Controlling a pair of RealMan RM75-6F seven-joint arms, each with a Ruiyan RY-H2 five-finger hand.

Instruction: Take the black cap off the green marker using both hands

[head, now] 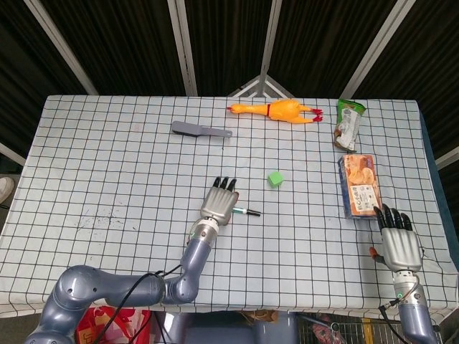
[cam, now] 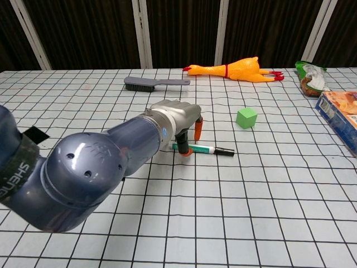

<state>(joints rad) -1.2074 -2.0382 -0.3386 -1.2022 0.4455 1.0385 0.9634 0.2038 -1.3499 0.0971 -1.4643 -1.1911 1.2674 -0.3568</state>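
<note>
On a table (head: 107, 165) draped in white cloth with a black grid, backed by dark panels and pale slanted beams, the left hand (head: 219, 201) hangs over the green marker (cam: 202, 149), fingers spread and pointing down, one orange fingertip (cam: 184, 153) touching the barrel without gripping it. The black cap (cam: 225, 151) lies just past those fingers. The right hand (head: 398, 240) waits well apart, fingers loose and holding nothing.

glossy blue-grey arm shells, silver metal left hand (head: 219, 202) and right hand (head: 399, 245), black fingers, orange fingertip pads, black cable
</note>
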